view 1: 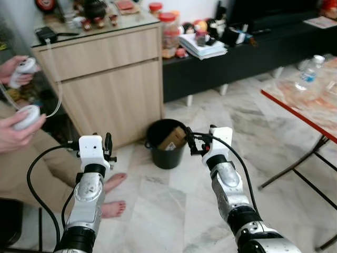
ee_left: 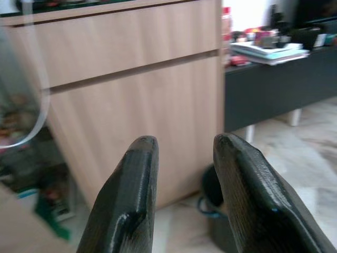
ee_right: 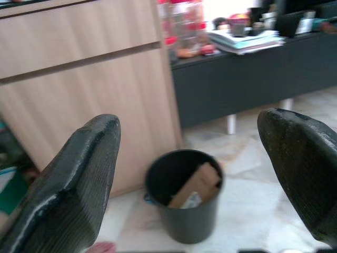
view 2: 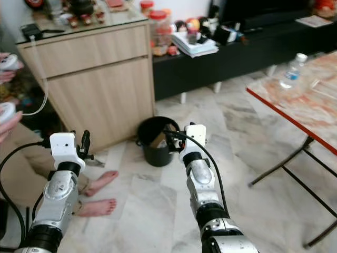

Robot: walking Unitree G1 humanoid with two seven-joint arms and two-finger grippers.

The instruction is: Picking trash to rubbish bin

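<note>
Right gripper [ee_right: 189, 174]: fingers spread wide, nothing between them, touching nothing. It's raised in front of the robot, pointed toward the black rubbish bin [view 1: 167, 143], short of it and above floor level.

Left gripper [ee_left: 181, 195]: fingers a narrow gap apart, empty, no contact. Held up at similar height on the robot's left, aimed at the wooden cabinet [view 1: 108, 84]; the bin's edge shows low beyond the fingertips in the left wrist view.

Bin stands on the marble floor [view 1: 174, 205], just beside the cabinet's front corner, in front of the low black TV bench [view 1: 247, 58]. Inside it: a brown cardboard piece [ee_right: 196, 185] leaning tilted against the wall, top edge at about rim level. Something small and pale is on it, can't tell what.

A person sits to the robot's left, bare feet [view 1: 113, 195] on the floor near the left arm, each hand [view 1: 16, 129] holding a white controller.

Red-edged table [view 1: 303, 105] to the right, well apart from the bin, with a clear plastic bottle [view 1: 309, 73] standing upright on it.
</note>
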